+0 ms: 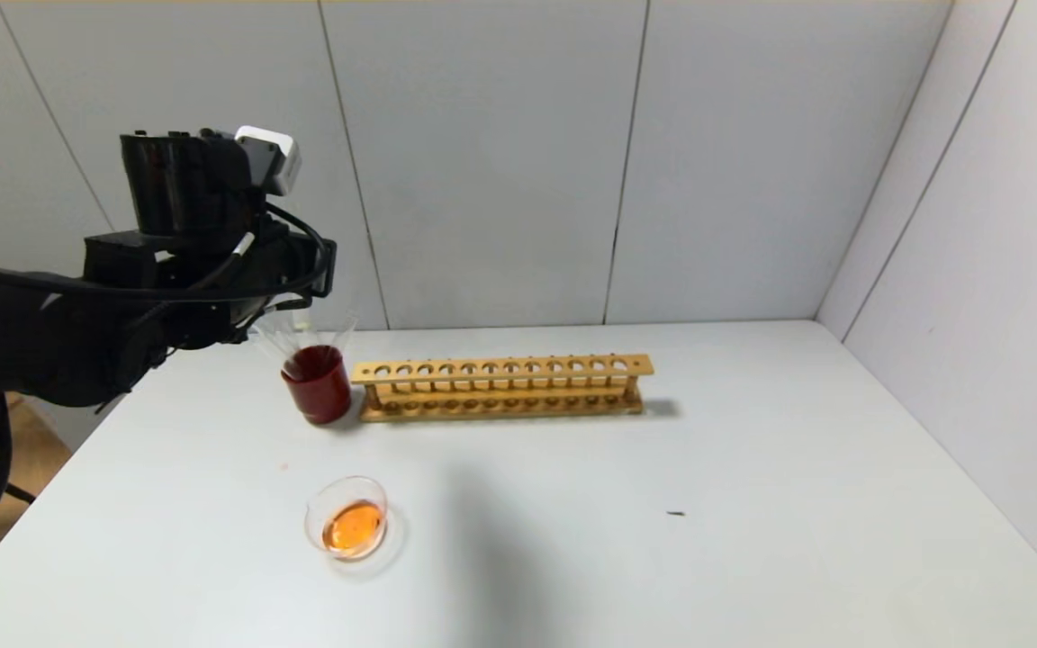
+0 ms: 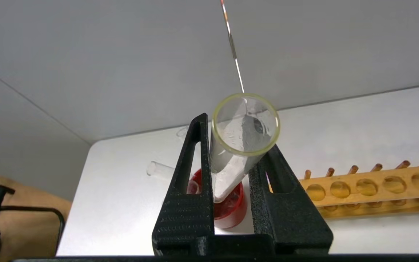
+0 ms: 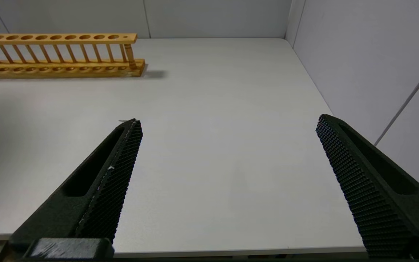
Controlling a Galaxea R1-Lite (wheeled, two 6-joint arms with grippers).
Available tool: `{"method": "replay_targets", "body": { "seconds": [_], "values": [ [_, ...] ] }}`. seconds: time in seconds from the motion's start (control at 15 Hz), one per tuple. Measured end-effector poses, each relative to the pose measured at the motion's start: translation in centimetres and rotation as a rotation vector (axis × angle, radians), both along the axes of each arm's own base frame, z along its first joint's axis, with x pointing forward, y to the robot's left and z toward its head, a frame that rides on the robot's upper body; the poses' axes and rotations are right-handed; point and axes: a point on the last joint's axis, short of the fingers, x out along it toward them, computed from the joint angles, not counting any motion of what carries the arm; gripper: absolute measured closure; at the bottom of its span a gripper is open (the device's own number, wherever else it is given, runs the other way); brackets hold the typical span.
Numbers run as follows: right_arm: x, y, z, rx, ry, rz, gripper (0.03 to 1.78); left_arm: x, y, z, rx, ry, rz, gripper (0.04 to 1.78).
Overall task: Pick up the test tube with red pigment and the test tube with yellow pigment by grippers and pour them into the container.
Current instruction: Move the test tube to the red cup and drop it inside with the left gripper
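Nearest in the head view, the container (image 1: 347, 517) is seen standing on the white desk (image 1: 752, 504), a shallow pool of orange liquid lying in its bottom. Farther back, a dark red cup (image 1: 319, 385) is found just left of an empty wooden rack (image 1: 500, 387), and clear tubes (image 1: 274, 340) are seen leaning out of the cup.

The left hand (image 2: 231, 138) is raised above the cup at the rear left of the desk; in the head view its fingers are hidden behind the black wrist. Only the left wrist view shows the grip: the two black fingers (image 2: 191, 171) are closed against a clear glass tube (image 2: 236, 145), held about halfway along its length. The tube's long axis is tilted, its open yellow-tinged mouth pointing up toward the camera and its round bottom pointing down into the cup. No coloured liquid can be made out inside it, so which pigment it carried cannot be told.

The right hand (image 3: 227, 123) is seen only in the right wrist view, where it is held wide open and empty above the near right part of the desk, well apart from the rack's right end.
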Motion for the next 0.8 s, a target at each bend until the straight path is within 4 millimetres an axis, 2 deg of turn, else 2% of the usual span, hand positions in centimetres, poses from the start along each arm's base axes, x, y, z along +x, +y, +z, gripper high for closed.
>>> {"method": "replay_targets", "body": {
  "seconds": [0.8],
  "values": [
    [0.0, 0.0, 0.0, 0.0, 0.0, 0.0, 0.06, 3.3, 0.0, -5.2, -0.019, 0.108, 0.043, 1.5]
  ]
}}
